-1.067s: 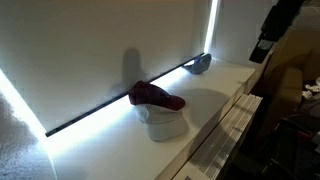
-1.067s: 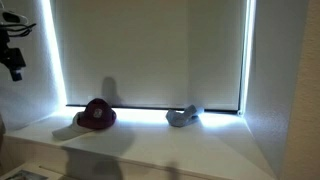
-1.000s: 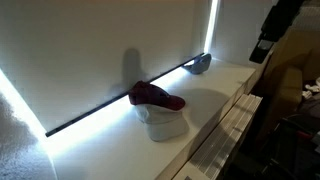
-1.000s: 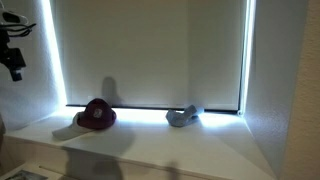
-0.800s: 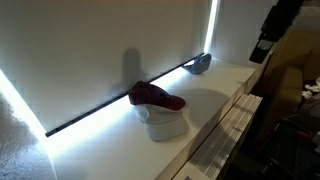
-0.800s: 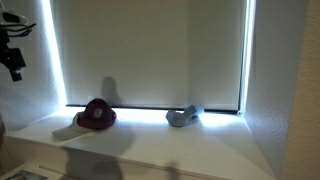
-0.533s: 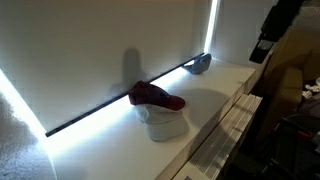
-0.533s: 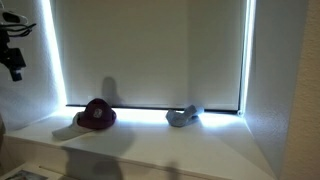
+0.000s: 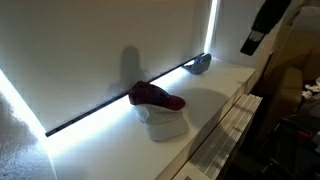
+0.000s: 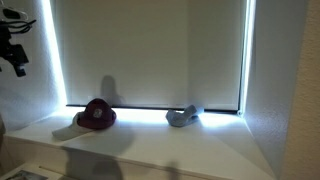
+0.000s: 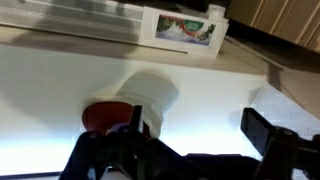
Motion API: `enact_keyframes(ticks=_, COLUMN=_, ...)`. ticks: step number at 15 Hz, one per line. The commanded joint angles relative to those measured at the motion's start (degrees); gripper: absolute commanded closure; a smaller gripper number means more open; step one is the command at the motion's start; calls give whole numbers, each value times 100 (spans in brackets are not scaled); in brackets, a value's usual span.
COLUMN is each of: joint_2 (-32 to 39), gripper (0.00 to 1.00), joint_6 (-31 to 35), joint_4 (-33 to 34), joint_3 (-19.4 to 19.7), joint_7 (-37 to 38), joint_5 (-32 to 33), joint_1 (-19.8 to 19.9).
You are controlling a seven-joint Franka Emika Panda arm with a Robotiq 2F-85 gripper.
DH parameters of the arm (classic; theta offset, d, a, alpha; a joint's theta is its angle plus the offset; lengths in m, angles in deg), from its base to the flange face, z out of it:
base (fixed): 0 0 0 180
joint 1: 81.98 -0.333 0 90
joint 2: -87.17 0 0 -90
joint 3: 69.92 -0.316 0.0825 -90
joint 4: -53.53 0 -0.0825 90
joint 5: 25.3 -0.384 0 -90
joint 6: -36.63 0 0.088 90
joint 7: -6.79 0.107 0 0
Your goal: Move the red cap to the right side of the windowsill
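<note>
Topping rounded pale cap [image 9: 167, 124]: soft red cap [image 9: 154, 96]

I see the red cap [image 9: 155, 96] atop a pale cap [image 9: 167, 126] on the windowsill [image 9: 215, 100]; the gripper [image 9: 254, 44] hangs well apart.

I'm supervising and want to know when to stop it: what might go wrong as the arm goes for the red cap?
The red cap rests on a pale cap; a deep grasp by the open tool might lift or drag both. The blue-grey cap lies further along the windowsill, so the carried cap might knock it.
</note>
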Motion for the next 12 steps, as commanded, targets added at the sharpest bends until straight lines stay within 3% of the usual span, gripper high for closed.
enact_keyframes(ticks=1, joint_2=428, gripper=0, joint_6=883, joint_4=334, joint_3=-394, joint_7=328, joint_5=205, joint_1=189)
enact_keyframes(ticks=4, joint_2=707, gripper=0, joint_6=1349, joint_4=511, joint_3=-640, joint_7=765, joint_5=509, joint_1=356)
enact_keyframes(ticks=6, joint_2=1666, gripper=0, joint_6=1599, joint_4=1148, joint_3=-774, joint_7=951, joint_5=816, joint_1=590)
enact_keyframes(ticks=7, joint_2=735, gripper=0, joint_6=1403, joint_4=534, joint_3=-576, joint_7=849, joint_5=637, joint_1=260)
enact_keyframes(ticks=10, joint_2=1464, gripper=0, joint_6=1523, joint_4=993, joint_3=-638, joint_7=928, joint_5=777, joint_1=419)
enact_keyframes(ticks=12, joint_2=1546, gripper=0, joint_6=1513, joint_4=1051, joint_3=-701, joint_7=1003, joint_5=853, joint_1=468)
